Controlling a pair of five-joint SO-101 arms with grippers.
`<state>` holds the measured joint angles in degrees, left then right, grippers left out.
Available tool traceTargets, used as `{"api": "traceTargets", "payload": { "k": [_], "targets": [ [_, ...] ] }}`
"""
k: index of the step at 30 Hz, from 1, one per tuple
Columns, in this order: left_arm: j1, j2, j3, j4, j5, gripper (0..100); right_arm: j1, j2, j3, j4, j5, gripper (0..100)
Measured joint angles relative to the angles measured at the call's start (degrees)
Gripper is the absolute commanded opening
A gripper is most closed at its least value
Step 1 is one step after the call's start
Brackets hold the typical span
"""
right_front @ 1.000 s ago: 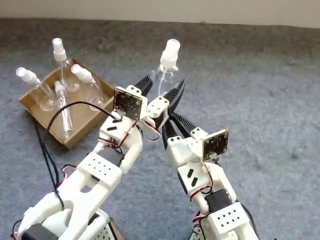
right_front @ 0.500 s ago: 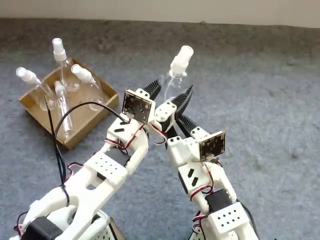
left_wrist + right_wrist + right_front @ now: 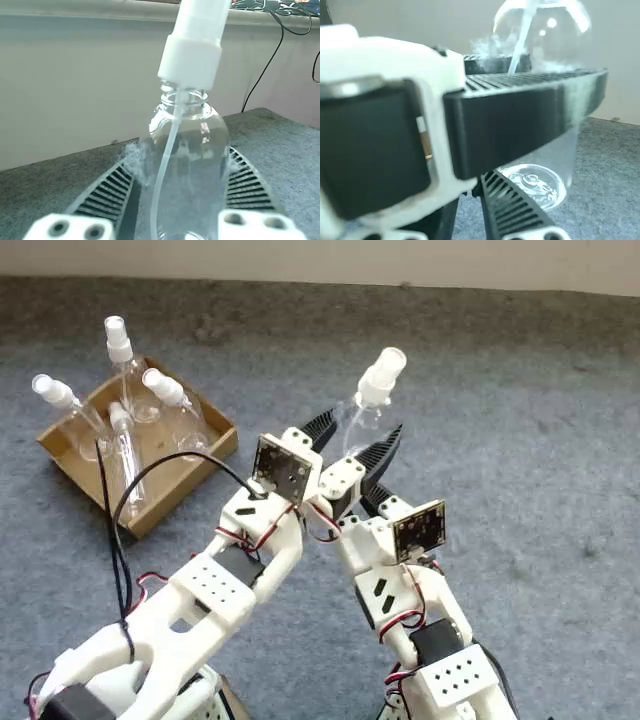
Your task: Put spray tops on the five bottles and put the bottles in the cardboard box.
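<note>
The bottle [image 3: 356,423] is lifted off the bench [image 3: 520,440] near the middle of the scene and leans to the right. The spray top [image 3: 382,375] sits on its neck, and in the left wrist view the threads under it can be seen. The left claw [image 3: 360,430] is closed on the bottle's body from both sides. The right claw [image 3: 370,496] is just below and nearer; it is closed on nothing. The cardboard box [image 3: 185,495] lies at the far left with four other bottles [image 3: 125,410] inside, all with tops.

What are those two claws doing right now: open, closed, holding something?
Left gripper: closed on the clear bottle, which has a spray top on it.
Right gripper: close by that bottle; closed, holding nothing.
</note>
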<state>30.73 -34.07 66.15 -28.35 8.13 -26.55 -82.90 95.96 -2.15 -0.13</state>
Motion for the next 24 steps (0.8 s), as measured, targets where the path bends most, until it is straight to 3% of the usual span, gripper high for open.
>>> {"api": "traceTargets", "payload": {
  "k": [8,19,24],
  "targets": [
    [0.00,-8.35,6.51,-0.09,0.00,6,3.87,0.09,0.09,0.09,0.00,0.5],
    [-0.09,-9.23,8.18,-0.09,0.00,6,4.40,0.18,0.09,0.26,0.00,0.5],
    [-3.69,-9.14,6.51,0.18,0.09,6,3.87,0.09,0.09,5.01,-0.09,0.5]
  ]
}}
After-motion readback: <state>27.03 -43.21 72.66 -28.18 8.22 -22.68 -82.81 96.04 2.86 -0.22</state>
